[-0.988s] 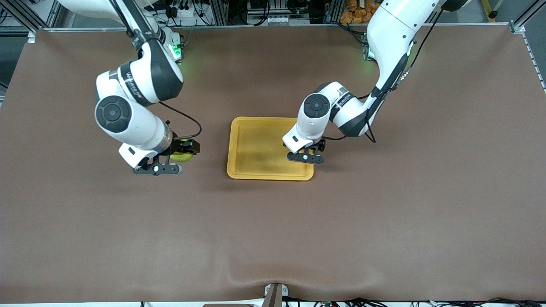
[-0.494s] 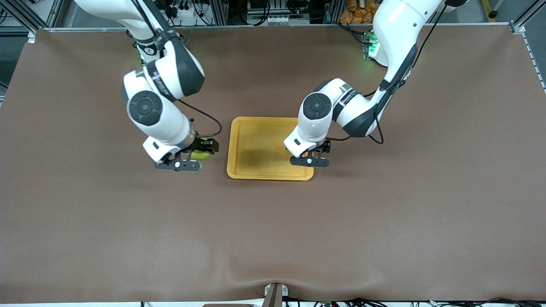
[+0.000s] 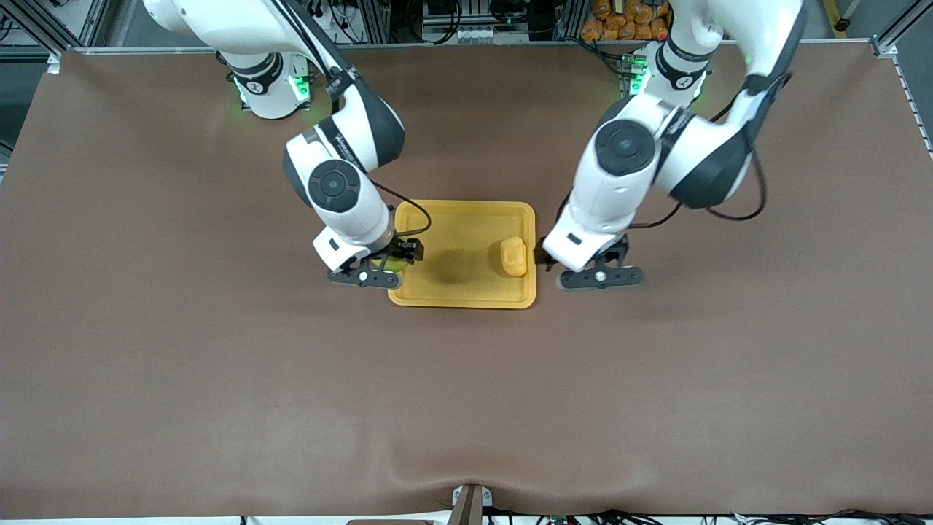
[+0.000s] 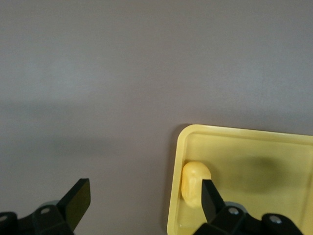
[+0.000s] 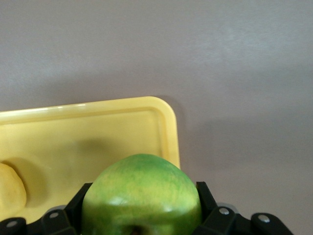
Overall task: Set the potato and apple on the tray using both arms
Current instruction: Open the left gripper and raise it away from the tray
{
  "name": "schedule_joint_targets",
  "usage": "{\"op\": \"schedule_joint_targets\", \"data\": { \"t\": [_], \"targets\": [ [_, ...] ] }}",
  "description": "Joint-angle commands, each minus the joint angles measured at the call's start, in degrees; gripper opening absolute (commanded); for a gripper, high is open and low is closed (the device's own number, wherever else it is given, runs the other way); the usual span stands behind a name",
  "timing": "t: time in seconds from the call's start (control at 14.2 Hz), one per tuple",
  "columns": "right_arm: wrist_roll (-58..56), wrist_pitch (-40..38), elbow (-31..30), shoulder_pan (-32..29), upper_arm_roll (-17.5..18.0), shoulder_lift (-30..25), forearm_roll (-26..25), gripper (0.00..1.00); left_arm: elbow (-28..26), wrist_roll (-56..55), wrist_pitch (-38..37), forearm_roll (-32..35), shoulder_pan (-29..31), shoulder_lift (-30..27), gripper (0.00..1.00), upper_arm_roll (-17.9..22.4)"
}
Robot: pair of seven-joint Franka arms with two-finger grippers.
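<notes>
The tray (image 3: 462,219) lay on the bench (image 3: 466,401) between the 2 arms and held 1 thing: the potato (image 3: 513,257), resting inside the rim at the end toward the left arm, clear of both hands. The rest of the tray floor was bare, with a dark shadow near its middle.

0.5 s earlier the left hand (image 3: 600,277) had been over that end of the tray with the potato hidden beneath it; now it was off the tray, over the bench just beside the rim, and the potato lay uncovered. In the left wrist view its fingers (image 4: 77,203) stood wide apart and empty, with the potato (image 4: 194,182) close to 1 fingertip but not between them. The left elbow had also swung up toward its base.

The right hand (image 3: 385,264) had travelled from the open bench to the tray's rim at the right arm's end. It was clenched on the apple (image 5: 142,196), which filled the gap between its fingers and hung over the tray's edge (image 5: 168,127), not set down.
</notes>
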Motion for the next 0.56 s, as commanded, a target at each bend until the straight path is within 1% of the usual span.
{"op": "schedule_joint_targets", "data": {
  "t": [0.0, 0.21, 0.35, 0.49],
  "targets": [
    [1.4, 6.7, -3.7, 1.2, -0.5, 0.4, 0.6, 0.0, -1.1, 0.3, -3.0, -1.1, 3.8, -4.5, 1.0, -0.7],
    [3.2, 8.5, -4.1, 3.3, -0.5, 2.8, 0.6, 0.0, -1.0, 3.2, -4.4, -1.1, 8.3, -8.0, 1.0, -0.7],
    [3.6, 9.4, -4.5, 4.2, -0.5, 4.3, 0.6, 0.0, -0.7, 5.1, -7.8, -1.1, 10.6, -10.3, 1.0, -0.7],
    [3.9, 9.6, -5.9, 4.5, -0.5, 4.2, 0.6, 0.0, 3.0, 8.8, -13.0, -1.1, 12.0, -10.6, 1.0, -0.5]
  ]
}}
